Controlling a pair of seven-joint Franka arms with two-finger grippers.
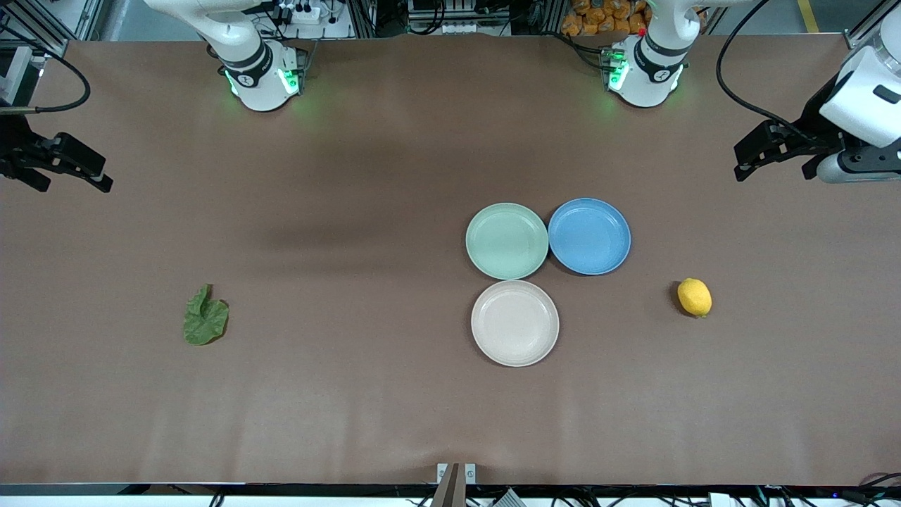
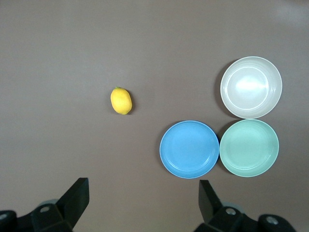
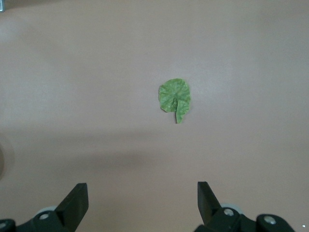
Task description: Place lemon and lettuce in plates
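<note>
No transfer is under way: both arms are waiting high at the table ends. The left gripper and the right gripper are hanging released, holding nothing.

The lemon is lying on the table at 3 o'clock of the beige plate. The lettuce leaf is lying toward the right arm's end. The mint plate is sitting beside the blue plate.

The next move likely calls for each gripper to descend over its own item.

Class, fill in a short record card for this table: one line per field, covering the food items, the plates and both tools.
lemon: on the table, toward the left arm's end
lettuce: on the table, toward the right arm's end
mint plate: empty
cream plate: empty
blue plate: empty
left tool: open, waiting
right tool: open, waiting
</note>
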